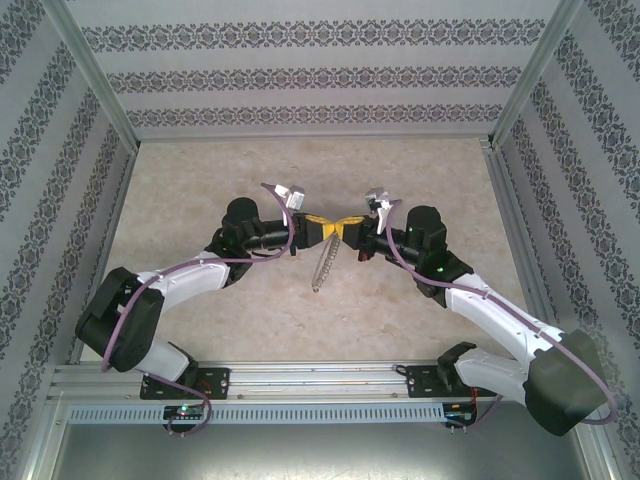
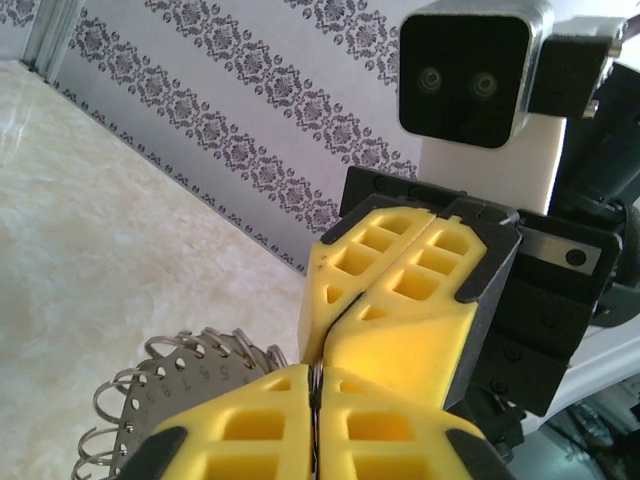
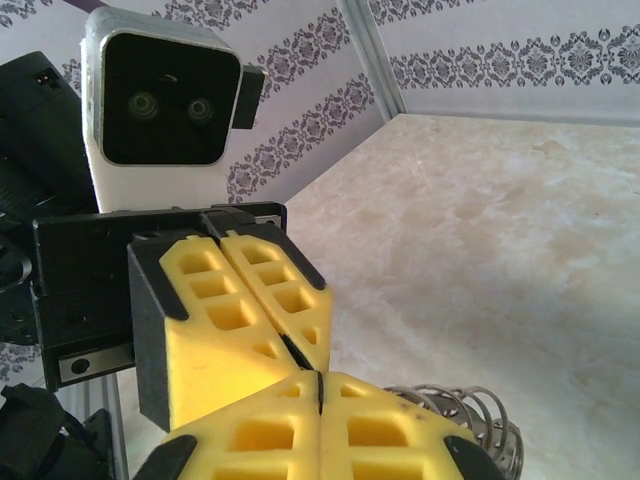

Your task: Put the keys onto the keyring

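Above the middle of the table my two grippers meet tip to tip. My left gripper (image 1: pixel 330 228) (image 2: pixel 316 368) is shut, and the thin silvery wire of the keyring (image 2: pixel 318 374) runs up between its yellow pads. My right gripper (image 1: pixel 347 226) (image 3: pixel 319 375) is shut too, with a dark sliver in its slit at the same spot. The rest of the keyring (image 1: pixel 322 262) hangs below them as a chain of small rings. It carries flat silvery tags (image 2: pixel 170 385) with holes and stamped numbers. The rings (image 3: pixel 462 412) also show beside my right fingers. The keys are out of view.
The pale marble-patterned table (image 1: pixel 200 180) lies below, with patterned walls at the back and on both sides. Aluminium posts (image 1: pixel 95 70) stand at the back corners. A metal rail (image 1: pixel 320 380) with both arm bases runs along the near edge.
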### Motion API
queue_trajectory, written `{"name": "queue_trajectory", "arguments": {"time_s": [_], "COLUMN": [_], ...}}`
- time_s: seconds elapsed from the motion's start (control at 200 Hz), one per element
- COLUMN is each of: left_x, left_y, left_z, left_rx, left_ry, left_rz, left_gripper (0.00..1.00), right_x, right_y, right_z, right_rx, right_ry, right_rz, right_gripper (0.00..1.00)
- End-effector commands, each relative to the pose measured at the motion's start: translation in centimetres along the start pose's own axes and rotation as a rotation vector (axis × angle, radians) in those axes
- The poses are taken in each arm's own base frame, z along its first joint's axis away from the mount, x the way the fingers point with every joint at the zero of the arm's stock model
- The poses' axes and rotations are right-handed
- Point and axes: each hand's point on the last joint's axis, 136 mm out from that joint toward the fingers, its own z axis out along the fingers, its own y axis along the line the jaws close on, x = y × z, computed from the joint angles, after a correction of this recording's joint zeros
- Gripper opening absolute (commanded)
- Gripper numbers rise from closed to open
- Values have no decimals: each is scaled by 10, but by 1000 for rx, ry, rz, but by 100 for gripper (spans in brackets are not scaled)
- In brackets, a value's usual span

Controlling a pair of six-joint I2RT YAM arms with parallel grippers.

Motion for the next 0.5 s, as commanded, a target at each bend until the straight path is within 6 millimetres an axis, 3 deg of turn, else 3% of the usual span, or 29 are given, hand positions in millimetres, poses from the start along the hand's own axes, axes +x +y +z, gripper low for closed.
{"name": "queue_trajectory", "arguments": {"time_s": [0.0,0.05,0.145,0.285,0.495], "left_x": [-10,-9,-7,-7,-17], "left_y": [-18,-17,-14,-10,-11], "left_z": [3,3,2,0,-1], "left_rx": [75,64,36,-13,-47], "left_ry": [-22,-19,-2,22,31], "left_rz": [76,80,109,184,317], "left_gripper": [2,0,0,0,0], "right_x": [-21,-24,-33,-35,-24], "right_y": [-2,-8,-21,-40,-46], "right_z": [-4,-10,-25,-37,-29], "right_rx": [21,52,124,174,152], "right_ry": [-64,-83,-136,-174,-136], "right_rz": [-11,-2,26,104,149], "right_gripper": [14,34,54,61,62]}}
